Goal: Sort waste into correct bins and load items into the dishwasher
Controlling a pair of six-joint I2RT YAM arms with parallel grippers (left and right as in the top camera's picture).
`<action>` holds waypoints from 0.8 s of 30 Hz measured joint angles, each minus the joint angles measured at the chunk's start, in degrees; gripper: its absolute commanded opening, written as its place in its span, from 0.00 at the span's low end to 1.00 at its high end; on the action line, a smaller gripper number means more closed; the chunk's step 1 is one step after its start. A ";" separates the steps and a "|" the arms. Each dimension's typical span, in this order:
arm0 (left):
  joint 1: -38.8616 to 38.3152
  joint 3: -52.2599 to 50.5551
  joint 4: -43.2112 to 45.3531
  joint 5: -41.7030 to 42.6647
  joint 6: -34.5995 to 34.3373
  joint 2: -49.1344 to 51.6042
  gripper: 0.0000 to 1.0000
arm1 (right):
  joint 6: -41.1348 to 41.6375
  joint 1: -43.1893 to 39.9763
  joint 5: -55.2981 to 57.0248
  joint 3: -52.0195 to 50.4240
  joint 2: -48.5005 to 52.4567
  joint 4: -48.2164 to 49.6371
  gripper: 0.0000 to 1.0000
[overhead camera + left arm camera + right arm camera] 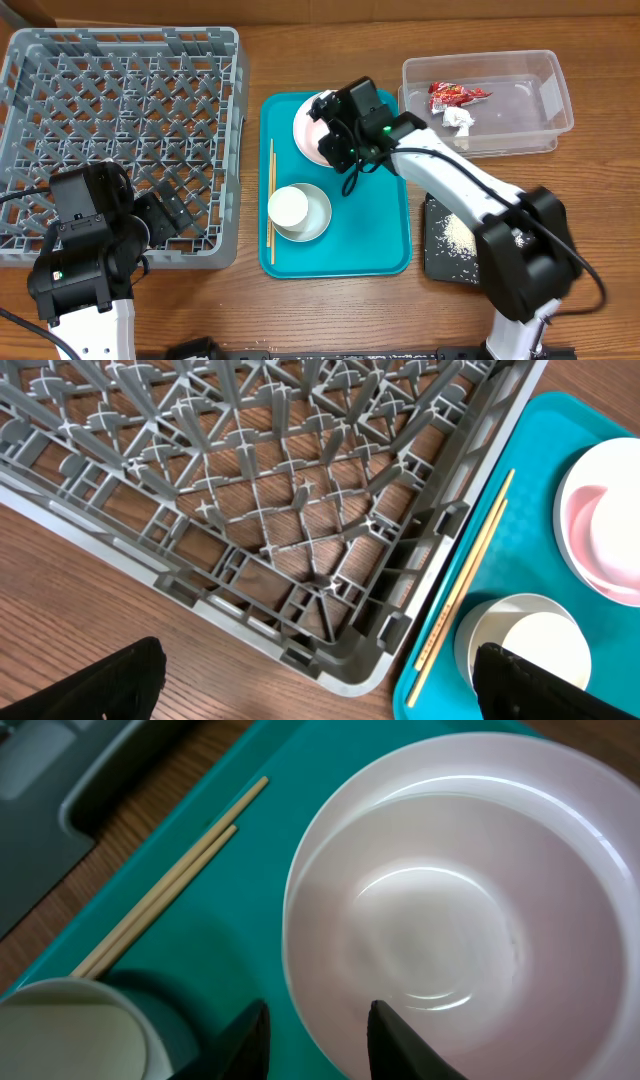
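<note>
A pale pink bowl rests on a white plate at the back of the teal tray. My right gripper hangs open over the bowl's near rim, one finger above the tray and the other above the bowl, holding nothing. A white cup stands in a small white bowl at the tray's front. Chopsticks lie along the tray's left side. The grey dish rack is at the left. My left gripper is wide open and empty, above the table by the rack's near corner.
A clear tub at the back right holds a red wrapper and a white tissue. A black tray with scattered rice grains lies right of the teal tray, partly under my right arm.
</note>
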 measured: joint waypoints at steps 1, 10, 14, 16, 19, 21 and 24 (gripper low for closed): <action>0.00 0.00 0.00 0.00 0.00 0.00 1.00 | -0.07 -0.28 -0.11 0.00 -1.84 -1.60 0.34; 0.00 0.00 -0.04 0.02 -0.02 0.00 1.00 | 7.82 -10.82 0.07 1.03 -20.26 -22.64 0.04; 0.00 0.00 -0.04 0.00 0.00 0.00 1.00 | 12.66 -17.07 3.23 -0.09 -19.80 -30.62 0.04; 0.00 0.00 -0.04 0.02 0.00 0.00 1.00 | 14.01 -19.85 4.46 -2.32 -19.43 -31.12 0.04; 0.00 0.00 -0.04 0.02 0.00 0.00 1.00 | 15.78 -23.04 5.29 -5.97 -19.37 -30.62 0.04; 0.00 0.00 -0.02 0.00 0.00 0.00 1.00 | 16.65 -24.96 5.68 -8.85 -19.37 -29.38 0.04; 0.00 0.00 -0.04 0.00 0.00 0.00 1.00 | 17.84 -26.86 5.90 -12.74 -19.34 -26.73 0.04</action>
